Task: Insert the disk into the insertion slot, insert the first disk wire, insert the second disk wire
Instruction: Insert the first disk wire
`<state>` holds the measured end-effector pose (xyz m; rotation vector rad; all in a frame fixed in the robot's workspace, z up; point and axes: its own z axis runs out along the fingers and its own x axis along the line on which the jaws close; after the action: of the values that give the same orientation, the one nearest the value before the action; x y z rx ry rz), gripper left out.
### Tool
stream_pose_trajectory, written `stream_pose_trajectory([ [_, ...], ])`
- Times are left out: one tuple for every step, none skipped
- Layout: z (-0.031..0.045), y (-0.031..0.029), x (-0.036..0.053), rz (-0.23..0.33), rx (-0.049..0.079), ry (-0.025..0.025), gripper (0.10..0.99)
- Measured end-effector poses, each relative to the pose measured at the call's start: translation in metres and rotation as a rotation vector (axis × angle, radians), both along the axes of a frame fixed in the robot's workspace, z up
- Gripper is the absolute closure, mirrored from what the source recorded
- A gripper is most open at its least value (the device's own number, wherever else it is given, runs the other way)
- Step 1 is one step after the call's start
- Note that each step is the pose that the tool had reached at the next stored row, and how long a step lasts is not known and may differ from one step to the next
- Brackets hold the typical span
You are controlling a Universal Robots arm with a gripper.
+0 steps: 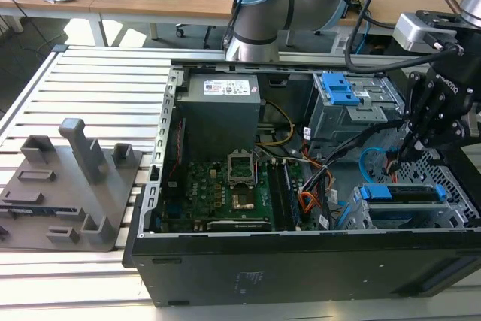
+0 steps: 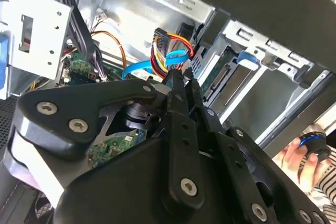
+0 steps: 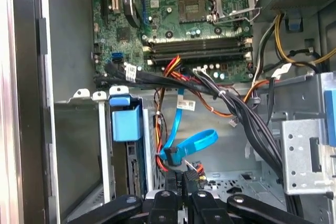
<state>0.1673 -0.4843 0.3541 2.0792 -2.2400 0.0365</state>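
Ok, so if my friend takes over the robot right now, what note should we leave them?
Gripper: down inside the open computer case, beside the insertion slot. Its tip is right by the looped second disk wire and a coloured wire bundle. It holds something, most likely a wire connector.
Disk: sits in the insertion slot in its blue carrier.
Done: the disk is in.
Left: the pictures don't show whether either wire is plugged in, so check both.
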Motion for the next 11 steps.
stream_pose_trajectory([
  [0.0000,0.0001,0.0034,0.000,0.000,0.0003,0.914],
  [0.0000,0.0001,0.0042,0.000,0.000,0.0004,0.914],
  [0.0000,0.0002,0.0043,0.000,0.000,0.0004,0.914],
  [0.0000,0.0001,0.0044,0.000,0.000,0.0004,0.914],
  [0.0000,0.0000,0.0044,0.000,0.000,0.0003,0.914],
  [0.0000,0.0001,0.0045,0.000,0.000,0.0004,0.914],
  [0.0000,0.0001,0.0045,0.000,0.000,0.0004,0.914],
  [0.0000,0.0001,0.0045,0.000,0.000,0.0004,0.914],
  [0.0000,0.0001,0.0045,0.000,0.000,0.0003,0.914],
  [0.0000,0.0001,0.0045,0.000,0.000,0.0004,0.914],
  [0.0000,0.0000,0.0046,0.000,0.000,0.0003,0.914],
])
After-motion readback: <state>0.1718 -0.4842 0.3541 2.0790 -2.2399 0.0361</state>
